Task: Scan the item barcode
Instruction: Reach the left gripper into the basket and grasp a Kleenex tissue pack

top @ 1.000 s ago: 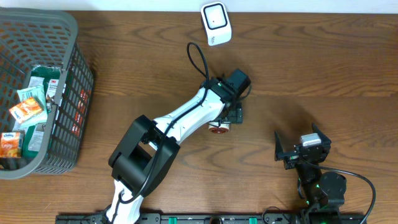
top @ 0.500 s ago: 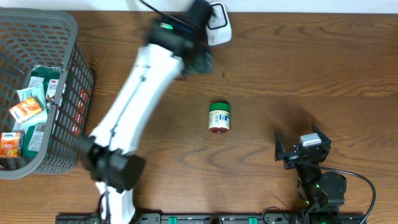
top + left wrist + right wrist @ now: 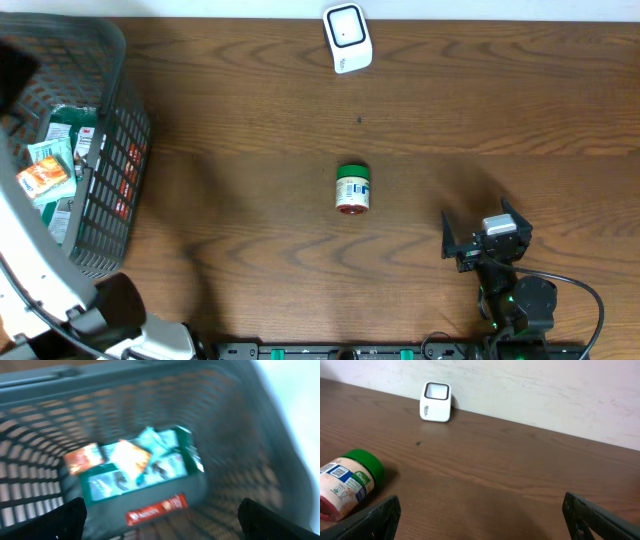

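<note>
Beneath my spread left fingers [image 3: 72, 517] I am seeing the basket [image 3: 150, 400]; ahead of my spread right fingers [image 3: 380, 517] the jar [image 3: 350, 485] is lying.

Smooth dark wood-grain desk [image 3: 250, 120], low sheen. Matt grey plastic mesh basket [image 3: 120, 150], upper left, with glossy packets [image 3: 45, 175]. Smooth white plastic scanner [image 3: 347, 38]. Jar [image 3: 352, 189] with green plastic lid [image 3: 367, 462], printed label [image 3: 342, 482].

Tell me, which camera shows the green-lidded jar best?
The overhead view: the whole jar lies on its side on the table, nothing covering it. The right wrist view shows it closer, with label print, but cut off at the frame's edge. The left wrist view shows only the basket, no jar.
</note>
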Action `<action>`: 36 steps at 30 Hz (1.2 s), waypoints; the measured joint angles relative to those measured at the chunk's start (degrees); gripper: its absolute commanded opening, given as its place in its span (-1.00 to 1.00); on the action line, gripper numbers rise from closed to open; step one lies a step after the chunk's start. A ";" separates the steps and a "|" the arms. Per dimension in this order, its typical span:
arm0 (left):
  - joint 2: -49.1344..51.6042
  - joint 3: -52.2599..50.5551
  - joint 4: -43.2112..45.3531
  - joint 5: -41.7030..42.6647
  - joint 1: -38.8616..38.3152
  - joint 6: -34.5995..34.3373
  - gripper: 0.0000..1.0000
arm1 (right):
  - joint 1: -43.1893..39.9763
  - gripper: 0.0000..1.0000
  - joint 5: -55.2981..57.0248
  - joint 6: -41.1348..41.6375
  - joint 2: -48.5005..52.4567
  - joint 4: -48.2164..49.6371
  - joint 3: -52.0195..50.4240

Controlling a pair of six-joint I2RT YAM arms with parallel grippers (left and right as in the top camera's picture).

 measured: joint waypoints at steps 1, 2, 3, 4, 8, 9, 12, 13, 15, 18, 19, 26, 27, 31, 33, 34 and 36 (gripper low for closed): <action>0.90 -0.39 -0.09 0.07 2.27 -0.66 0.65 | 0.00 0.99 0.00 0.00 0.00 0.00 0.00; 1.97 -0.96 -0.11 0.20 4.37 -1.20 0.55 | 0.00 0.98 0.00 0.00 0.00 0.00 0.00; 4.13 -2.08 -0.31 0.72 7.15 -2.29 0.50 | 0.00 0.99 0.00 0.02 0.00 -0.02 0.00; 5.38 -2.54 -0.39 1.09 8.13 -2.64 0.47 | 0.00 0.98 0.00 0.00 0.00 0.00 0.00; 11.56 -3.48 -1.14 2.64 9.29 -3.06 0.60 | 0.00 0.99 0.00 0.00 0.00 0.00 0.00; 12.72 -3.52 -1.16 2.78 9.29 -2.93 0.62 | 0.00 0.99 0.00 0.00 0.00 -0.02 0.00; 16.63 -3.61 -1.70 3.32 9.22 -2.25 0.64 | 0.00 0.99 0.00 0.00 0.00 0.00 0.00; 17.68 -3.63 -1.90 3.45 9.25 -2.10 0.64 | 0.00 0.99 0.00 0.00 0.00 -0.02 0.00; 19.93 -3.69 -3.21 3.65 9.25 -2.03 0.64 | 0.00 0.99 0.00 0.00 0.00 0.00 0.00; 21.68 -4.39 -3.63 3.67 9.25 -1.88 0.64 | 0.00 0.99 0.00 0.00 0.00 0.00 0.00; 21.88 -5.20 -3.41 3.67 9.25 -1.88 0.64 | 0.00 0.99 0.00 0.02 0.00 0.00 0.00; 22.05 -8.59 -2.56 3.67 9.25 -1.57 0.64 | 0.00 0.99 0.00 0.00 0.00 0.00 0.00; 22.05 -8.59 -2.86 3.78 9.25 -1.46 0.64 | 0.00 0.99 0.00 0.02 0.00 0.00 0.00; 21.27 -8.61 -2.89 5.55 9.18 -1.40 0.64 | 0.00 0.99 0.00 0.00 0.00 0.00 0.00; 19.30 -9.35 -2.56 5.95 9.11 -1.40 0.64 | 0.00 0.99 0.00 0.00 0.00 0.00 0.00; 17.59 -10.12 -2.05 6.19 9.01 -1.40 0.64 | 0.00 0.98 0.00 0.00 0.00 0.00 0.00; 12.28 -12.98 0.07 6.58 8.72 -1.42 0.64 | 0.00 0.98 0.00 0.00 0.00 0.00 0.00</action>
